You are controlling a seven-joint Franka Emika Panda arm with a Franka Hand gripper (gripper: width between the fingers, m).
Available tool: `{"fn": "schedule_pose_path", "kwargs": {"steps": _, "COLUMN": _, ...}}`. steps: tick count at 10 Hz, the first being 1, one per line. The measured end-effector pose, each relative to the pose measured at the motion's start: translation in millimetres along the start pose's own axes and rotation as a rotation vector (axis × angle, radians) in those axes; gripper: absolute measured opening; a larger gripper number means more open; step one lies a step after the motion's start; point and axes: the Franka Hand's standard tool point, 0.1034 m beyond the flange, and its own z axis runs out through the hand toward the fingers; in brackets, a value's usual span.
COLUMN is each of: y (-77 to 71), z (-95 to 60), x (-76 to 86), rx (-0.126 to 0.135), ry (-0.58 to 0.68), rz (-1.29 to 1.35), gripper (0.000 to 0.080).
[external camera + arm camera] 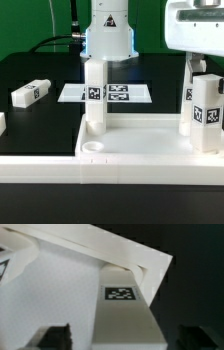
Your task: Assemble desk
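Note:
The white desk tabletop point(130, 150) lies rim up at the front, with a round socket point(92, 146) showing in a corner. One leg point(95, 95) stands upright in it at the exterior view's left. A second tagged leg point(206, 108) stands upright at the exterior view's right. My gripper point(201, 70) hangs over the top of that second leg. In the wrist view the tagged leg point(125, 308) sits between my fingers point(55, 338) at the tabletop's corner rim point(135, 255), with a gap on each side. My gripper point(128, 339) is open.
A loose leg point(30, 93) lies on the black table at the exterior view's left, and another white part point(2, 122) shows at the left edge. The marker board point(118, 93) lies behind the tabletop, before the robot base point(106, 35).

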Motion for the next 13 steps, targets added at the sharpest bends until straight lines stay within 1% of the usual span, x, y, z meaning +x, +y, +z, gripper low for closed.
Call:
{"fn": "schedule_pose_path", "kwargs": {"steps": 1, "y": 0.7, "z": 0.4, "x": 0.6, "rx": -0.004, "ry": -0.001, "rz": -0.043, "gripper": 0.0623}}
{"fn": "schedule_pose_path", "kwargs": {"steps": 2, "y": 0.9, "z": 0.5, "x": 1.8, "rx": -0.005, "ry": 0.001, "rz": -0.128, "gripper": 0.0623}}
{"fn": "schedule_pose_path", "kwargs": {"steps": 3, "y": 0.8, "z": 0.3, "x": 2.8, "rx": -0.005, "ry": 0.002, "rz": -0.264, "gripper": 0.0644}}
{"fn": "schedule_pose_path", "kwargs": {"steps": 6, "y": 0.9, "z": 0.6, "x": 3.2, "rx": -0.006, "ry": 0.003, "rz": -0.549, "gripper": 0.0649}}
{"fn": "schedule_pose_path", "kwargs": {"steps": 8, "y": 0.7, "z": 0.8, "x": 2.0, "rx": -0.006, "ry": 0.002, "rz": -0.678, "gripper": 0.0649}}
{"fn": "schedule_pose_path", "kwargs": {"steps": 10, "y": 0.7, "z": 0.8, "x": 2.2, "rx": -0.013, "ry": 0.008, "rz": -0.860, "gripper": 0.0649}}
{"fn": "schedule_pose_path", "kwargs": {"steps": 13, "y": 1.5, "z": 1.0, "x": 3.8, "rx": -0.021, "ry": 0.012, "rz": -1.063, "gripper": 0.0649}}
